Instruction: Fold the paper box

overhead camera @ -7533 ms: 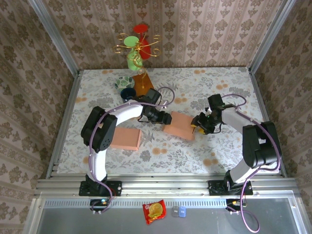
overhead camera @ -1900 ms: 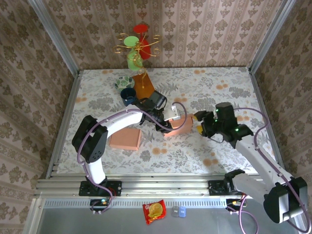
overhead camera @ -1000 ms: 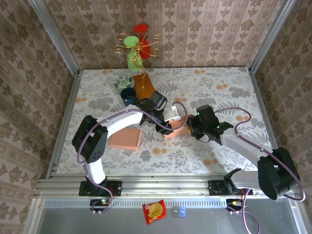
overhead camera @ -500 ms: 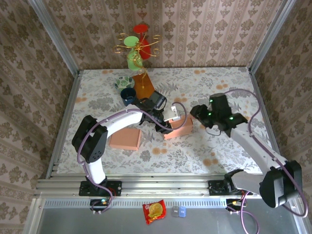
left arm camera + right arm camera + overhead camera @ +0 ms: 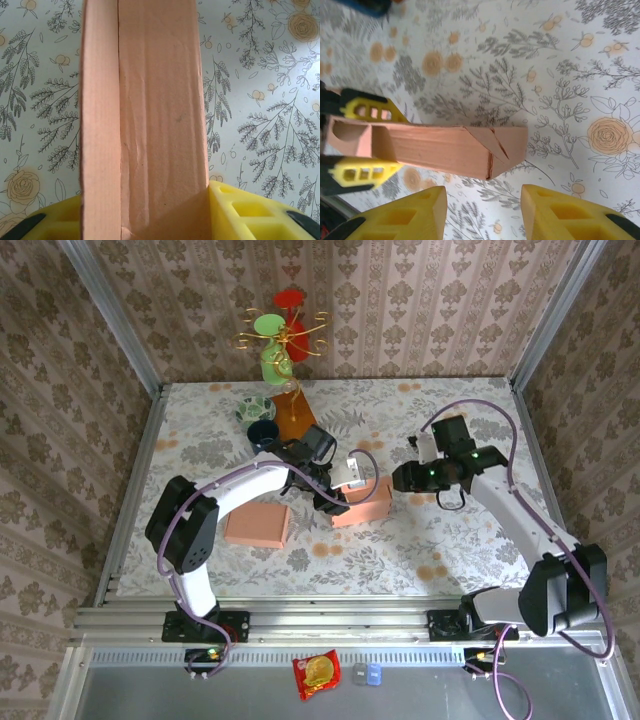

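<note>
— Desk (image 5: 460, 540) first: whereabouts of the paper box (image 5: 366, 504)?
— Mid-desk, flaps at the right end creased inward.
— Left end effector (image 5: 338, 496)?
— Clamped on the box's left end, yellow fingers (image 5: 240, 215) pressing opposite faces.
— Right end effector (image 5: 482, 200)?
— Spread partway, empty, near the box's right end, not touching.

The top external camera looks down from above and behind the arm bases (image 5: 205, 623) over the whole worktop (image 5: 450, 540). The left wrist camera sits very close against the paper box (image 5: 155, 125); the right wrist camera looks down on that same box from farther off.
</note>
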Robot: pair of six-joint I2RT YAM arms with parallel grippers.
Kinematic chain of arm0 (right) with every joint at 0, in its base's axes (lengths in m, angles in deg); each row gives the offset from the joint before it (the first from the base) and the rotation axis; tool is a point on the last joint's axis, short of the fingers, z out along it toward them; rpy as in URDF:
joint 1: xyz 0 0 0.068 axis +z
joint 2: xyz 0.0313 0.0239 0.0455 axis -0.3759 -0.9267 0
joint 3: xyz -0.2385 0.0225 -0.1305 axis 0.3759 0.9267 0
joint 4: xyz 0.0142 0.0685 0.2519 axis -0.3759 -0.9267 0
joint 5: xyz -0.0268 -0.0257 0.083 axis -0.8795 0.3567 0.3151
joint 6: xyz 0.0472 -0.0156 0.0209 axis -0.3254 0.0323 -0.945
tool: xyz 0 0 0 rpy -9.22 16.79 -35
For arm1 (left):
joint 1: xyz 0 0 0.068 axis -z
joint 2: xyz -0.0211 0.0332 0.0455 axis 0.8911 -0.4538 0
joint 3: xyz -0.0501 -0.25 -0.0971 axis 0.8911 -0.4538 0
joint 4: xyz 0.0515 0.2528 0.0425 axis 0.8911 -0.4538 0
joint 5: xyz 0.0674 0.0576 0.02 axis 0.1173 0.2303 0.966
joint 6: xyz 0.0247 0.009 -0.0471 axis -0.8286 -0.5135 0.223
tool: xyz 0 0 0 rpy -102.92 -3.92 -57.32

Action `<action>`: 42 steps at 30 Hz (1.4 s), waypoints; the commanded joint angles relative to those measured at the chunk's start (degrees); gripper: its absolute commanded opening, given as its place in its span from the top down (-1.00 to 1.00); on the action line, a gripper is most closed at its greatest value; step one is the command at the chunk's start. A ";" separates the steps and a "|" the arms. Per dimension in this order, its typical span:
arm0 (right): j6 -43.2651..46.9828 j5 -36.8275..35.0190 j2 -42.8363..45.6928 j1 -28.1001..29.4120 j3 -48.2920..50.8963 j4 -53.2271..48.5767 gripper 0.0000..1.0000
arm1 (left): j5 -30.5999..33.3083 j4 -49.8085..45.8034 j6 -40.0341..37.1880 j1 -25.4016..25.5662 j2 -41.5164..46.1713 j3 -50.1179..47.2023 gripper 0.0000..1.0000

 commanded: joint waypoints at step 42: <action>2.63 -16.77 -7.85 8.39 -5.51 -1.70 1.00 | -0.39 -1.85 1.62 -0.99 -0.27 1.94 0.19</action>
